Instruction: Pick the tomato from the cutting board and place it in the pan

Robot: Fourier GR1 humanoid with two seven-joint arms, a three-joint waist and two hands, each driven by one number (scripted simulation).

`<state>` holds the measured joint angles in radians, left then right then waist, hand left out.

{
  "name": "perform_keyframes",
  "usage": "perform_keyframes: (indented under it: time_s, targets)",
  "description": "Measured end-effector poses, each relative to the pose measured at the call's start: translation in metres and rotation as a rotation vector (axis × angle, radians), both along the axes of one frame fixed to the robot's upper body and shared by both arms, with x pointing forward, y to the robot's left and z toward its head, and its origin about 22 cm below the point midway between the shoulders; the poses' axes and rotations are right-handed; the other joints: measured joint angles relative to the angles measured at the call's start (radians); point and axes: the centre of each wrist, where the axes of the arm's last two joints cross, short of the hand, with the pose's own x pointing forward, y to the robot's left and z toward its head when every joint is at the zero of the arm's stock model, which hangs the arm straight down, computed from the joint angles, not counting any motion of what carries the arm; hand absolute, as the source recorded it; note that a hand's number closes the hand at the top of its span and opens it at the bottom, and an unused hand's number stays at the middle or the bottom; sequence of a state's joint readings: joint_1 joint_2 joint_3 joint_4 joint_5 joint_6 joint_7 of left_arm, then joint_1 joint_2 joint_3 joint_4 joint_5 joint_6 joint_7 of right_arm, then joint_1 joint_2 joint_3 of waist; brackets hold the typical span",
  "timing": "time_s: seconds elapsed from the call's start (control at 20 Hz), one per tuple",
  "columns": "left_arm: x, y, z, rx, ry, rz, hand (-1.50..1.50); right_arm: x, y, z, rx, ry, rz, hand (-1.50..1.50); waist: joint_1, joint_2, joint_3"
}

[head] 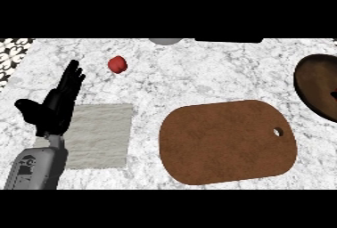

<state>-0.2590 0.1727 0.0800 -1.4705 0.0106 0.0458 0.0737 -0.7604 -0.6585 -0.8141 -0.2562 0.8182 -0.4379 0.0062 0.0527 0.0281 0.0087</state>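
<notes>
The red tomato (118,64) lies on the marble counter at the upper left, well away from the brown cutting board (227,141), which has nothing on it. The dark brown pan (317,84) is cut off by the right edge. My left hand (58,103) is at the left with fingers straight and pointing up toward the tomato, a short gap below and left of it; it holds nothing. My right hand does not show.
A pale grey cloth or mat (100,135) lies beside the left forearm. A grey round object (165,41) and a dark object (228,40) sit at the counter's far edge. A patterned wall strip (13,55) borders the left.
</notes>
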Motion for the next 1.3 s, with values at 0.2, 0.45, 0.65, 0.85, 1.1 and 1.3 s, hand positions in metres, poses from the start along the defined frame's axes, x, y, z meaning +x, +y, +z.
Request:
perform_keyframes:
  time_s: [0.2,0.45,0.65,0.85,1.1,1.3]
  targets:
    - [0.0,0.001,-0.001,0.001,-0.003,0.001,0.0,-0.004,-0.001,-0.006,-0.002,-0.085,0.013,-1.5,0.0,-0.002,0.0]
    - [-0.002,0.002,-0.002,0.006,0.005,0.012,0.0,-0.007,0.001,-0.012,-0.012,-0.277,-0.019,-1.5,-0.014,-0.01,-0.002]
    - [-0.002,0.008,-0.007,0.006,0.019,0.037,0.0,-0.012,0.006,-0.025,0.046,-0.405,0.001,-1.5,-0.037,-0.02,-0.006]
    - [-0.007,0.018,-0.008,0.007,0.03,0.057,0.0,-0.023,0.005,-0.036,0.118,-0.494,0.072,-1.5,-0.06,-0.032,-0.008]
    - [-0.015,0.023,-0.009,0.017,0.042,0.085,0.0,-0.042,0.013,-0.055,0.156,-0.547,0.154,-1.5,-0.089,-0.046,-0.012]
    - [-0.019,0.027,-0.011,0.019,0.05,0.103,0.0,-0.062,0.018,-0.063,0.158,-0.56,0.189,-1.5,-0.108,-0.052,-0.015]
